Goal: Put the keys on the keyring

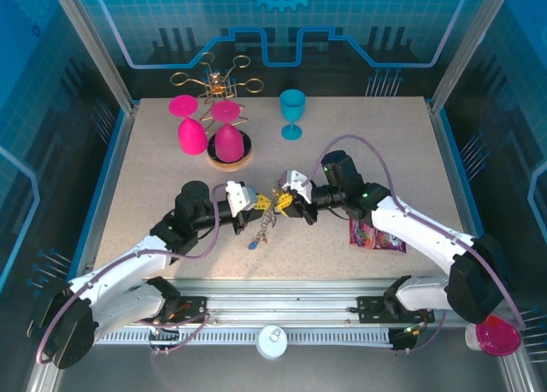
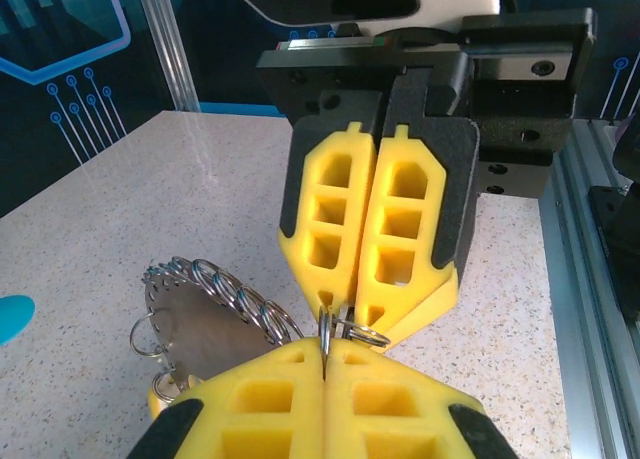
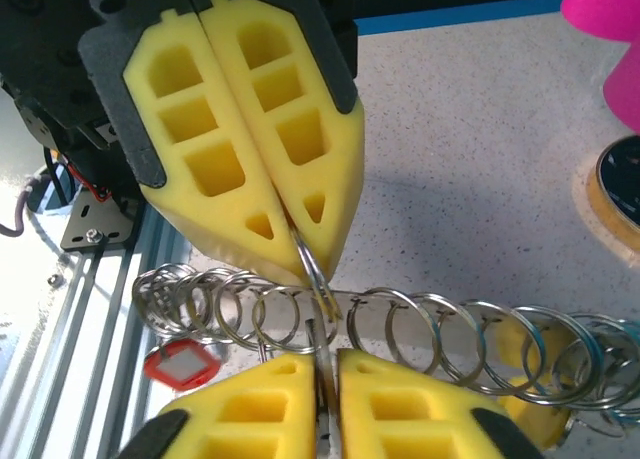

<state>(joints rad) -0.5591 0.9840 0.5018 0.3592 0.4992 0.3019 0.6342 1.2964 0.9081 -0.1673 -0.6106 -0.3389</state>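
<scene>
the left gripper [image 1: 265, 206] and the right gripper [image 1: 284, 204] met tip to tip above the middle of the table [image 1: 385, 153]. in the left wrist view, both pairs of yellow jaws were pressed together, pinching one small silvery ring [image 2: 326, 326] on the fringe of the keyring [image 2: 215, 297]. the rest of the keyring hung below and to the left gripper's side. seen from the right wrist, its silvery rings ran in a row past the fingertips, with a red key [image 3: 178, 364] dangling beneath. a blue key [image 1: 253, 245] hung lowest, close to the tabletop.
</scene>
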